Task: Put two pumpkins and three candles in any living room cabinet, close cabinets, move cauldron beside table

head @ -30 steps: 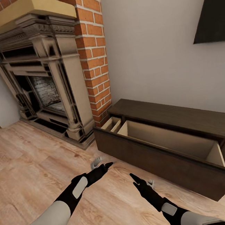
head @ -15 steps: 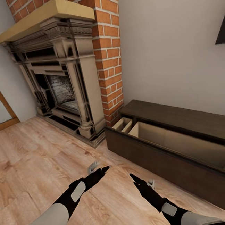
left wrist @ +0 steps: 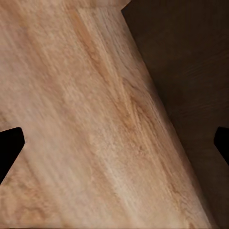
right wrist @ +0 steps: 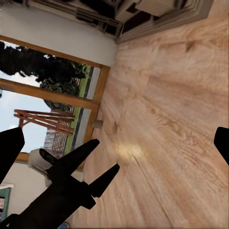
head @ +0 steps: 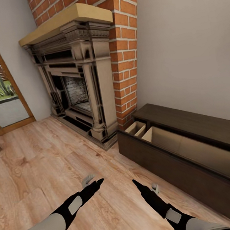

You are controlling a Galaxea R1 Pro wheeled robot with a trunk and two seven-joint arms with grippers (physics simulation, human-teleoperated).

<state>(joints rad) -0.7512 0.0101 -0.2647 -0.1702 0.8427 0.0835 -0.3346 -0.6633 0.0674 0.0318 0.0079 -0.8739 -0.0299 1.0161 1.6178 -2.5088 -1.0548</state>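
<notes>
Grippers both empty, held low over the plank floor (head: 38, 166) in front of the cabinet (head: 191, 156). Left gripper (head: 95, 184) points toward the cabinet's drawer front; from the head camera its fingers look drawn to a narrow point, but its own wrist camera shows the two dark fingertips (left wrist: 9, 148) at opposite edges with bare floor and the dark cabinet front (left wrist: 191, 71) between them, so spread, nothing held. Right gripper (head: 136, 183) sits nearer the cabinet than the left one, also pointing forward; its wrist camera shows fingertips (right wrist: 9, 148) far apart at the frame edges, so spread too, nothing between them. That same wrist camera catches the left gripper (right wrist: 102, 162) as a black shape over the floor, with the glass door (right wrist: 52, 109) behind it.

Cabinet is the long, low dark brown unit against the wall, its end just beside the brick chimney (head: 122, 57). Its drawer (head: 168, 141) is pulled out toward the robot, pale wood inside, a divider making a small compartment at the end next to the bricks and a long one beyond; what shows of both looks empty. Fireplace stands on the far side of the bricks from the cabinet, grey ornate surround, tan mantel on top. Glass door with wooden frame (head: 4, 88) is past the fireplace, garden outside.
</notes>
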